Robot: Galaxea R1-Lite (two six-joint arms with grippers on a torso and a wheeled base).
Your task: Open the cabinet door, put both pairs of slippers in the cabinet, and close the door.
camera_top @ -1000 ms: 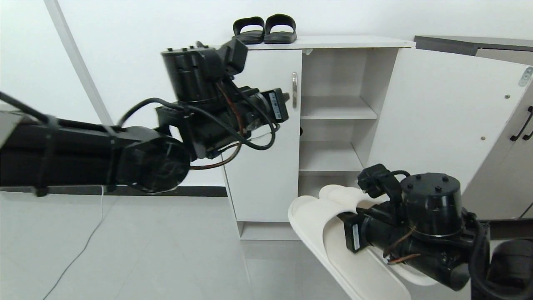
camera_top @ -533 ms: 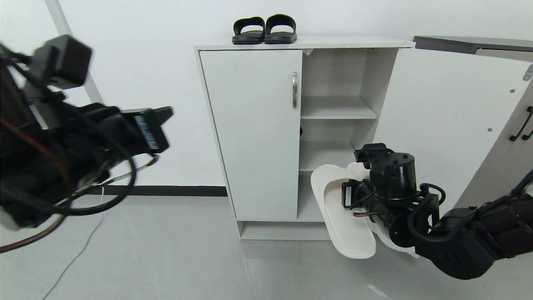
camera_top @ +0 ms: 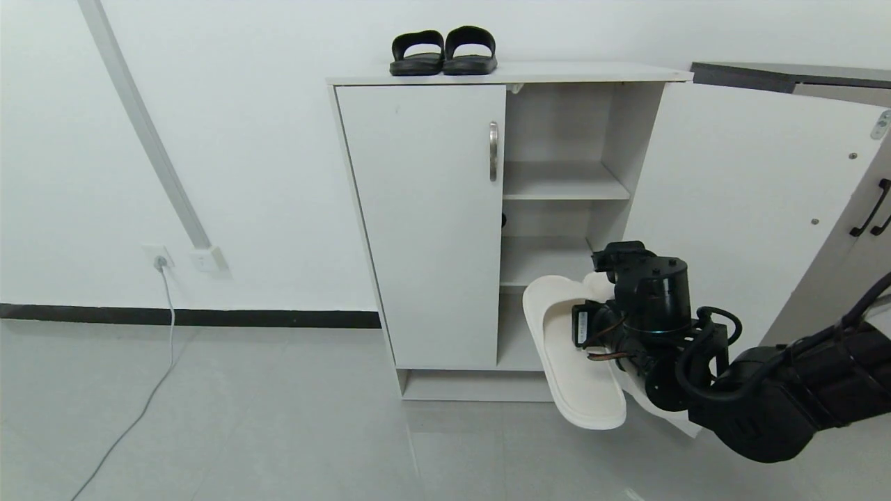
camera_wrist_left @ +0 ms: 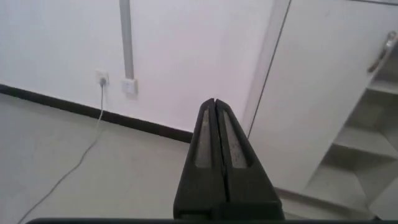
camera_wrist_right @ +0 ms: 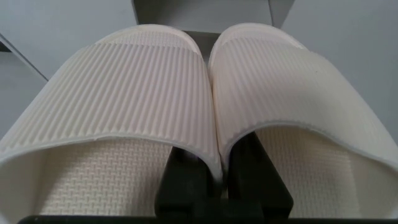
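**Grey tiled floor, open cabinet: cream pair held at the lower opening**

Cream slippers (camera_top: 581,362), ribbed across the straps and pebbled on the insoles, hang side by side in the air. The right gripper (camera_wrist_right: 222,177) has its fingers clenched on the two inner strap edges where the pair meets. Their toes point into the open right half of the cabinet (camera_top: 418,229), just below the front edge of the middle shelf (camera_top: 550,264), and the heels slope down over the floor (camera_top: 243,417). The right door (camera_top: 731,195) stands swung wide beside the arm, leaving the opening free. The left door (camera_top: 424,278) is closed. Black slippers (camera_top: 443,51) sit on the left half of the cabinet top. The left gripper (camera_wrist_left: 215,109), its fingers pressed together on nothing, is drawn back well away from the left door.
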